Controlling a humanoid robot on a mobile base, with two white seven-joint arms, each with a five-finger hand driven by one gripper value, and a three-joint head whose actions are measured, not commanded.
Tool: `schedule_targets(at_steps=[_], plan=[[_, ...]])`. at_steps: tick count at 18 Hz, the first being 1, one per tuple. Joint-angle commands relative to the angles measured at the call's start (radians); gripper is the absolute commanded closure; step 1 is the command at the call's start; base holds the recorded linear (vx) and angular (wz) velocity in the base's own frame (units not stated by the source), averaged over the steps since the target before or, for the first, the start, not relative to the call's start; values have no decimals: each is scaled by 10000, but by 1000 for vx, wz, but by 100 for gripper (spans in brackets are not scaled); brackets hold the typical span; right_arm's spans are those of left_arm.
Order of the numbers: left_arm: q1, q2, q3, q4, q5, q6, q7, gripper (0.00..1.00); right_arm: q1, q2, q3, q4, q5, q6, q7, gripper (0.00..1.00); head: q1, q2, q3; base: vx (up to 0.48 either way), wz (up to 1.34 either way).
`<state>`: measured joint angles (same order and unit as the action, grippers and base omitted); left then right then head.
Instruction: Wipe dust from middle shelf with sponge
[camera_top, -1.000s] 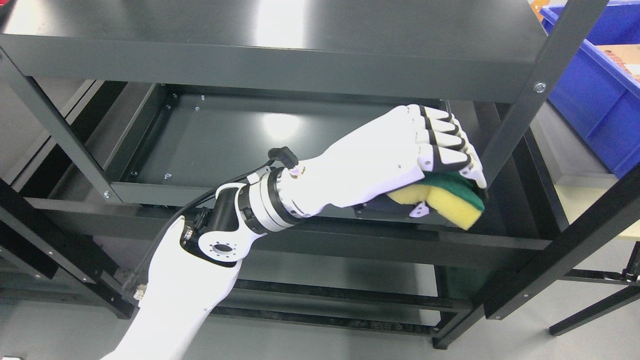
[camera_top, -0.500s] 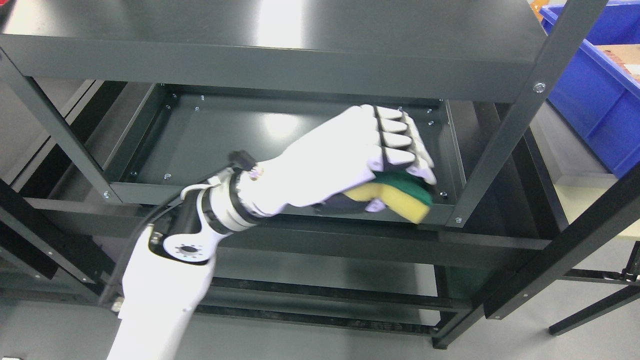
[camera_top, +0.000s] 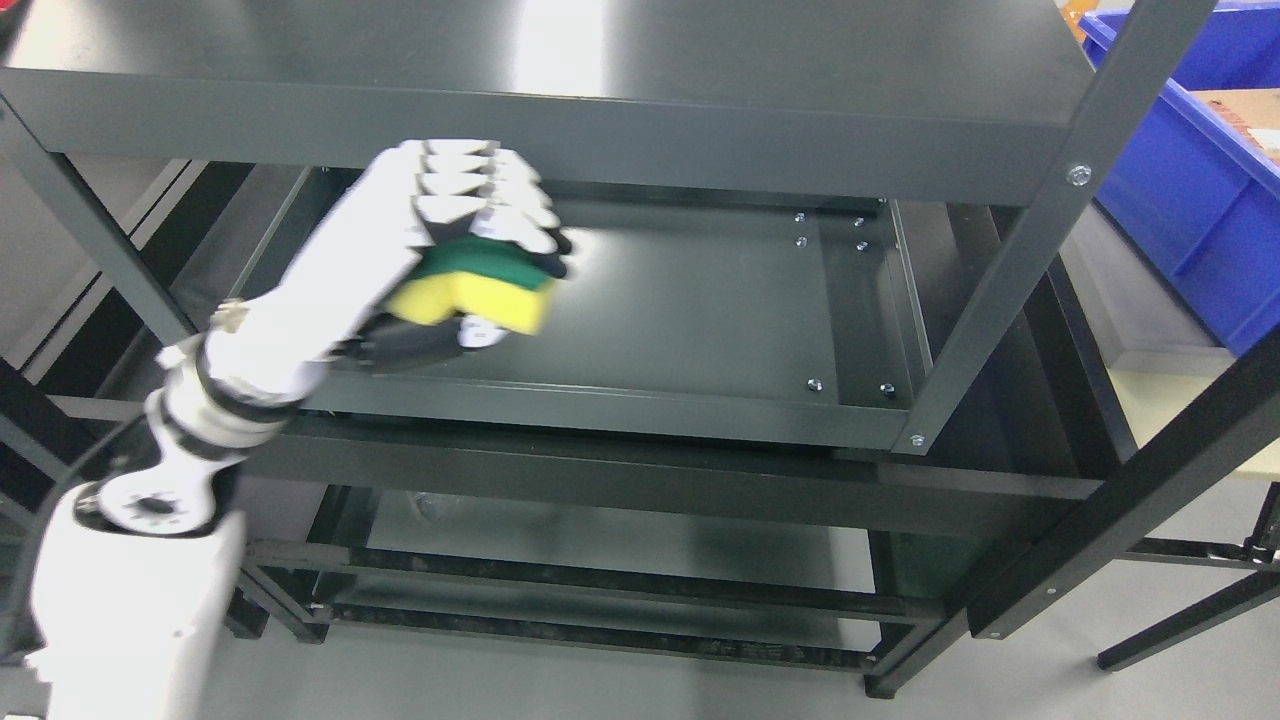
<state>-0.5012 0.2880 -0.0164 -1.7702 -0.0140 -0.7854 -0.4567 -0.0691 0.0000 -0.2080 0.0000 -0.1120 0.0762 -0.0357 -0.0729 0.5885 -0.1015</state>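
My left hand (camera_top: 470, 250) is white with dark finger joints, and its arm comes in from the lower left. It is shut on a yellow sponge (camera_top: 470, 290) with a green scouring face. The hand and sponge are blurred with motion over the left part of the dark middle shelf (camera_top: 700, 320), close under the top shelf's front rail. Whether the sponge touches the shelf surface I cannot tell. The right arm does not show.
The dark metal rack has a top shelf (camera_top: 560, 60) above and a lower shelf (camera_top: 620, 540) below. A slanted upright post (camera_top: 1010, 260) stands at the right front. Blue plastic bins (camera_top: 1190, 170) sit to the right of the rack.
My left hand has swept with the sponge from the shelf's right front corner across to its left part, and the arm has swung left with it.
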Motion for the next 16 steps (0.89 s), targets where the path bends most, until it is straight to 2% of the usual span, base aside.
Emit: schedule_targets(at_steps=[1, 4, 6, 9, 11, 13, 16], plan=[[1512, 3545, 3856, -46, 2300, 0, -4, 100, 0, -175, -6, -175, 0, 5, -12, 0, 0, 0, 0, 0, 0], [2523, 4190, 5481, 45, 3129, 0, -19, 100, 0, -175, -6, -175, 0, 5, -12, 0, 0, 0, 0, 0, 0], [3306, 4207, 6433, 289, 3330, 0, -141, 100, 0, -175, -6, -175, 0, 5, -12, 0, 0, 0, 0, 0, 0], [3586, 4191, 7417, 902, 3438, 0, -234, 100, 0, -175, -6, -175, 0, 5, -12, 0, 0, 0, 0, 0, 0], [3601, 4207, 7359, 951, 3530, 0, -234, 100, 0, -175, -6, -175, 0, 5, -12, 0, 0, 0, 0, 0, 0], [3571, 4192, 6794, 890, 3530, 0, -219, 100, 0, -175, -6, -175, 0, 5, -12, 0, 0, 0, 0, 0, 0], [3112, 4100, 4742, 355, 3500, 0, -127, 100, 0, -175, -6, -175, 0, 5, -12, 0, 0, 0, 0, 0, 0]])
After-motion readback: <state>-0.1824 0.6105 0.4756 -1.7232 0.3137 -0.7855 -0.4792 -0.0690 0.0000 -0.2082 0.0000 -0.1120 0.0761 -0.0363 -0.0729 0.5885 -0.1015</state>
